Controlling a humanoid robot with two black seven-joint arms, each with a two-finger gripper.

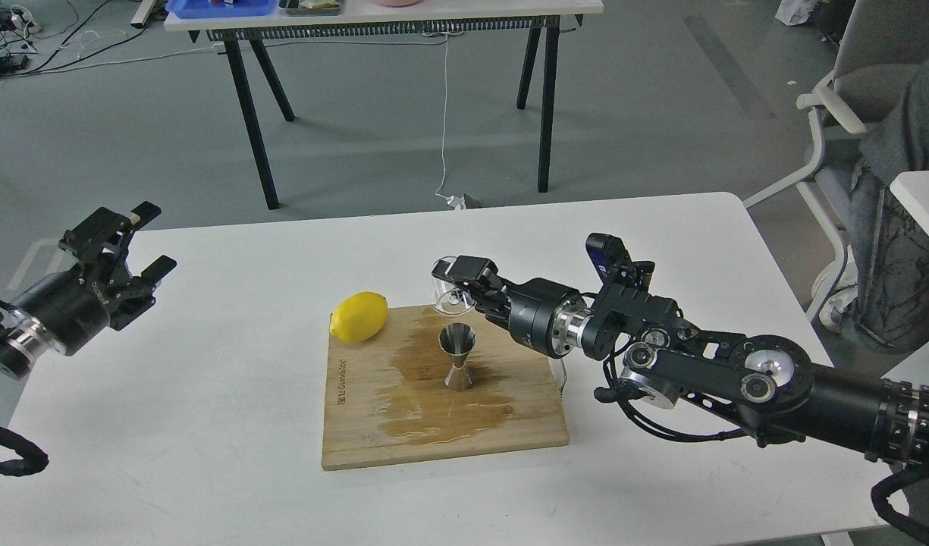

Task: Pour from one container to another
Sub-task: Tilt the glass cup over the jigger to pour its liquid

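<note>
A shiny steel jigger [457, 355] stands upright on the wooden cutting board [358, 425], in a wet brown stain. Just above and behind it hangs the small clear glass cup [447, 292], nearly upright, with my right gripper [464, 287] shut on it from the right. The cup's lip is a short way above the jigger's rim and apart from it. My left gripper [134, 246] hovers open over the table's far left edge, holding nothing.
A yellow lemon [359, 316] lies on the board's back left corner. The white table [206, 379] carries the board. A chair [851, 114] stands at the right, and a second table [388, 15] is behind.
</note>
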